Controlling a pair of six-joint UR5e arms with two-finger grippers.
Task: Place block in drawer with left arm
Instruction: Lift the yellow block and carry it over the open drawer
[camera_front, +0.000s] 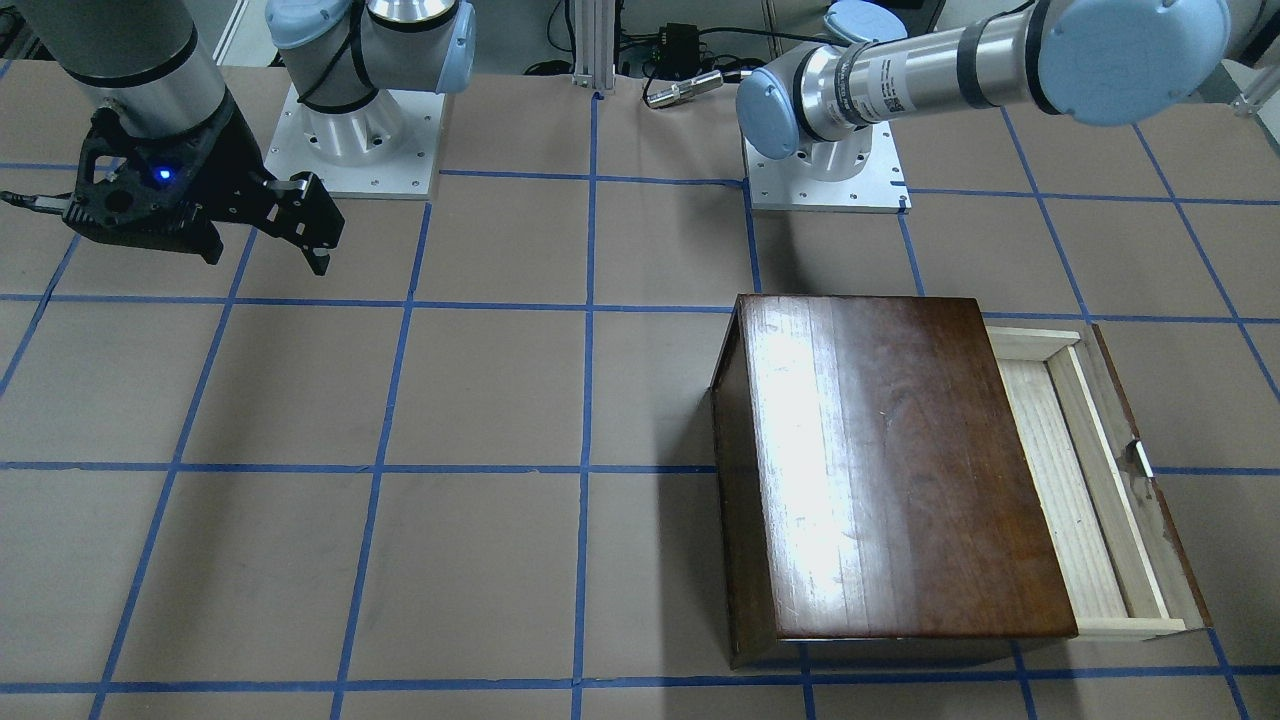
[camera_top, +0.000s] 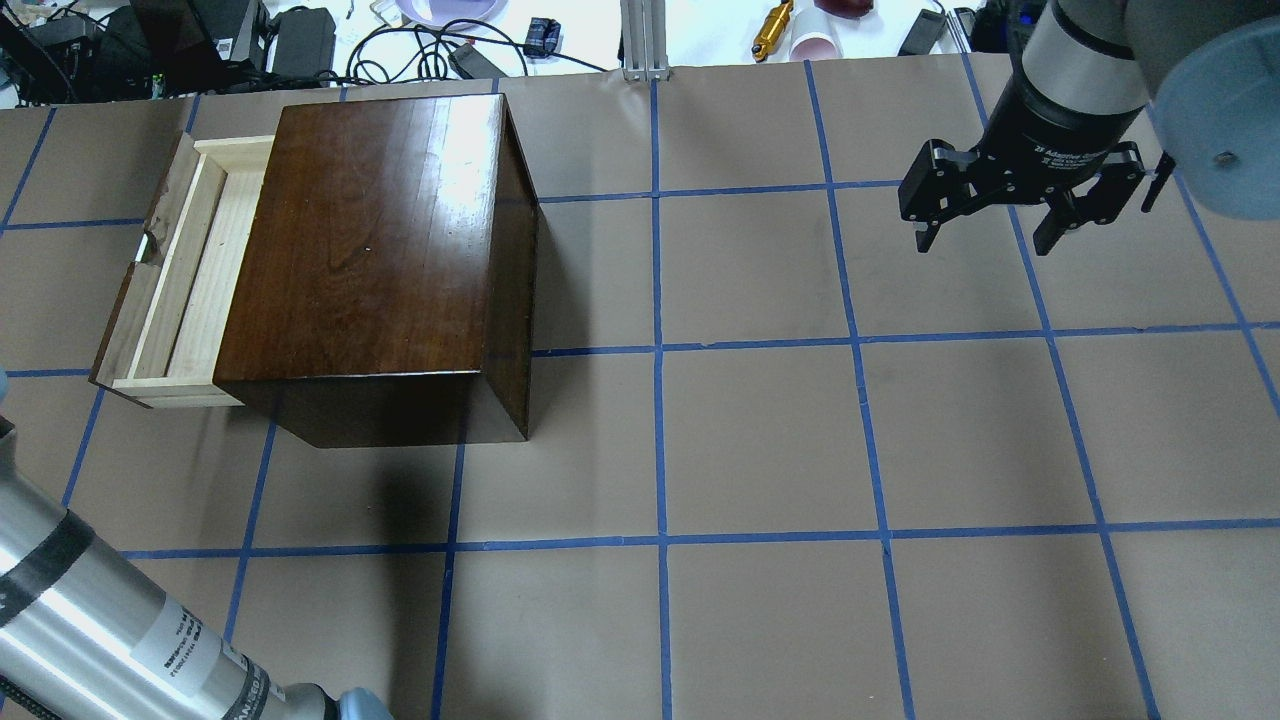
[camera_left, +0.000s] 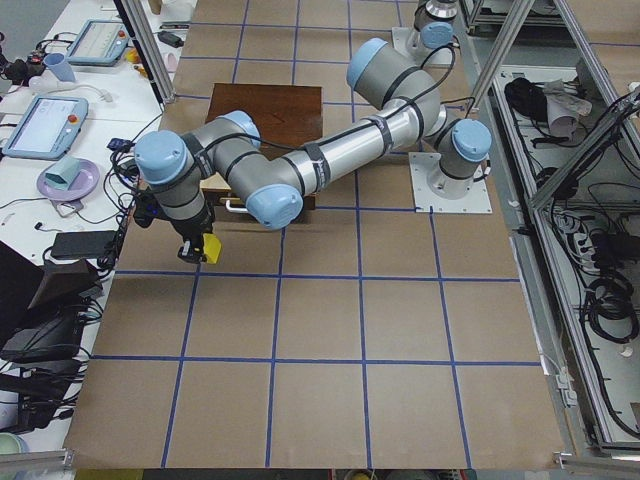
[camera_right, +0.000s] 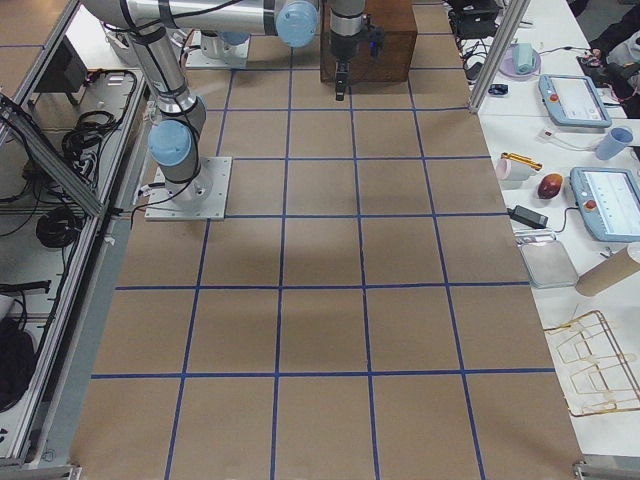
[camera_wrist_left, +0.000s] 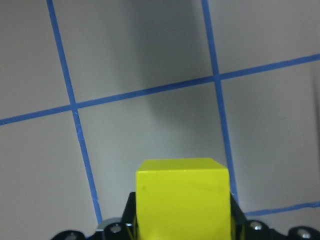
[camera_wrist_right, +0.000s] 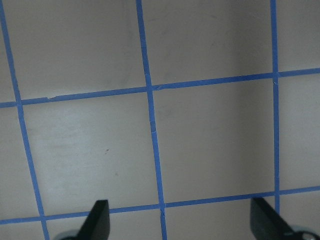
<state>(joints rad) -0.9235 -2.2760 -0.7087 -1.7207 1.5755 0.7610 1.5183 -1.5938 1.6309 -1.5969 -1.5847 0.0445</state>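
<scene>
The yellow block (camera_wrist_left: 182, 197) sits clamped between my left gripper's black fingers in the left wrist view, above brown paper with blue tape lines. In the exterior left view the left gripper (camera_left: 203, 250) holds the block (camera_left: 211, 247) above the table, just outside the drawer's front panel. The drawer (camera_top: 190, 280) is pulled open from the dark-brown box (camera_top: 370, 250) and its pale tray is empty; it also shows in the front view (camera_front: 1075, 500). My right gripper (camera_top: 985, 235) hangs open and empty far from the box, over the table's right side.
Cables, chargers and cups (camera_top: 420, 40) lie beyond the table's far edge. A side table with tablets and a purple plate (camera_left: 68, 180) stands near the left gripper. The arm bases (camera_front: 350, 150) are bolted at the robot's edge.
</scene>
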